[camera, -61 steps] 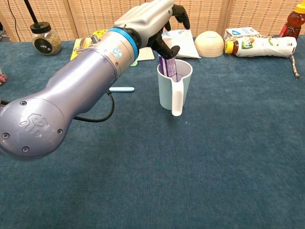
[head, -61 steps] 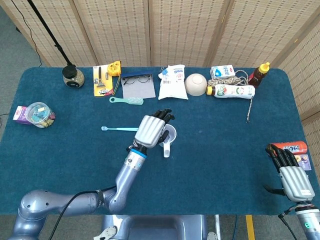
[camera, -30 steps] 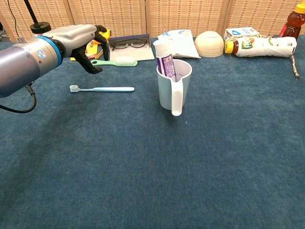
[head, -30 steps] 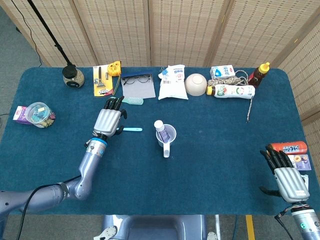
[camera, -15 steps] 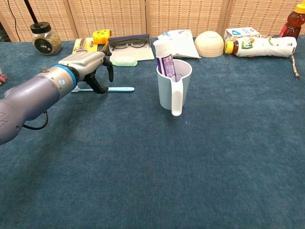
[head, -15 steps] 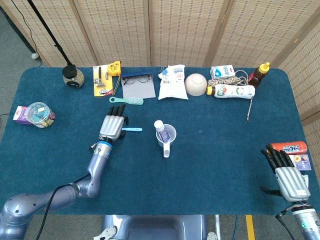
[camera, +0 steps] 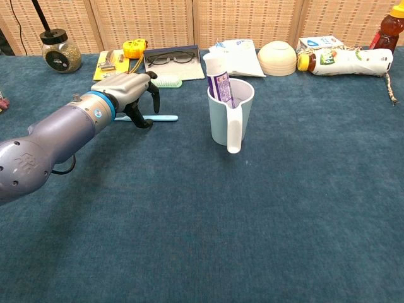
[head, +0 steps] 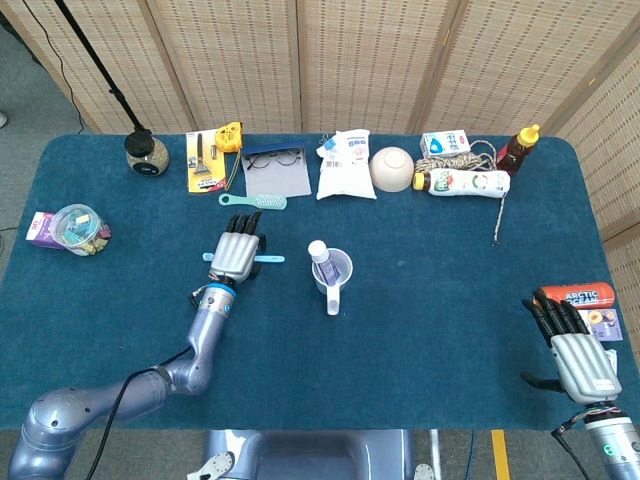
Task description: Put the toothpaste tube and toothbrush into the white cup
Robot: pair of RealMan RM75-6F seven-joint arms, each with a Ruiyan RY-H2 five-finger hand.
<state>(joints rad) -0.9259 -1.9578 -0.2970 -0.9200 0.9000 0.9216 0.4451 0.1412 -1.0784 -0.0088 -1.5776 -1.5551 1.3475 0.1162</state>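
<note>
The white cup (head: 337,274) (camera: 228,121) stands mid-table with its handle towards me. The purple-and-white toothpaste tube (head: 319,254) (camera: 218,78) stands inside it, leaning left, cap up. To the cup's left the light-blue toothbrush (head: 270,259) (camera: 165,117) lies flat on the table, bristle end to the left. My left hand (head: 237,256) (camera: 128,92) hovers over the brush's middle, fingers apart and curved down, tips at the handle. I cannot see a grip on it. My right hand (head: 578,358) hovers over the table's front right, holding nothing, fingers straight.
A green hairbrush (head: 254,200) lies just behind my left hand. Along the back edge stand a jar (head: 146,154), razor pack (head: 204,165), glasses (head: 274,158), white pouch (head: 347,165), bowl (head: 392,169) and bottles (head: 463,182). A red packet (head: 582,296) lies beside my right hand.
My left hand left the tube standing in the cup, swung left and came down over the toothbrush. The right hand has barely moved.
</note>
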